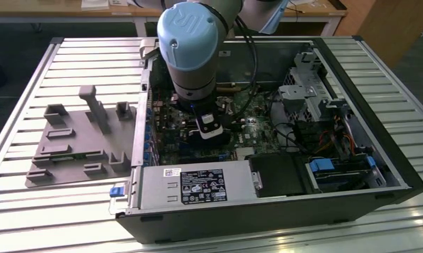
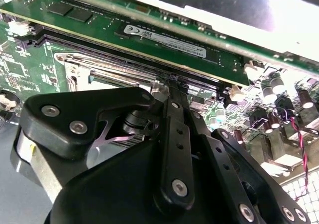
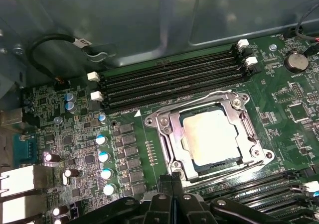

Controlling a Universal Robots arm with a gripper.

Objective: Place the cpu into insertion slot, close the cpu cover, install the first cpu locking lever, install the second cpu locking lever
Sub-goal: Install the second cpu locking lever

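In the first wrist view the cpu (image 3: 212,134) lies flat in the insertion slot (image 3: 193,167) on the green board, its silver-tan top showing. The cpu cover (image 3: 169,134) is down around it as a silver frame. One thin wire locking lever (image 3: 194,103) runs along the socket's side toward the memory slots, and another (image 3: 234,173) along the opposite side. My gripper (image 3: 172,176) is shut, its black fingertips together at a corner of the socket by the end of the second wire. In the second wrist view the gripper (image 2: 174,82) tips touch the board beside the socket frame (image 2: 75,67). The exterior view has the gripper (image 1: 209,138) low inside the case.
Long black memory slots (image 3: 169,79) flank the socket, with a fitted memory module (image 2: 164,37) close to the fingers. Capacitors (image 3: 104,157) stand beside the socket. The grey power supply box (image 1: 194,187) and drive cage (image 1: 310,89) hem in the board. A grey fixture plate (image 1: 78,142) lies at the exterior view's left.
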